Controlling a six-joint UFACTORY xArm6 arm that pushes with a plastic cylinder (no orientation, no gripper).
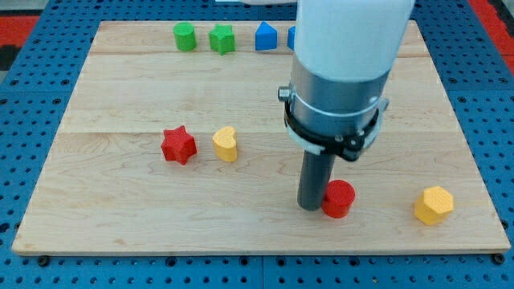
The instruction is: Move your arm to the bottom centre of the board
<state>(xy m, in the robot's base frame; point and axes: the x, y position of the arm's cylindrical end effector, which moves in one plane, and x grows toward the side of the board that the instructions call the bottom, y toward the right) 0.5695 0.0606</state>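
Note:
My tip (310, 207) rests on the wooden board (120, 193) in its lower middle-right part, just left of a red cylinder (339, 199) and touching or almost touching it. A red star (178, 145) and a yellow heart (226, 144) lie to the tip's upper left, near mid-board. A yellow hexagonal block (434, 205) sits at the lower right. Along the top edge are a green cylinder (185, 36), a green star (222, 38) and a blue house-shaped block (266, 37). Another blue block (291, 37) is mostly hidden behind the arm.
The arm's wide grey and white body (341, 72) hangs over the upper right of the board and hides what lies behind it. A blue pegboard surface (32, 160) surrounds the board on all sides.

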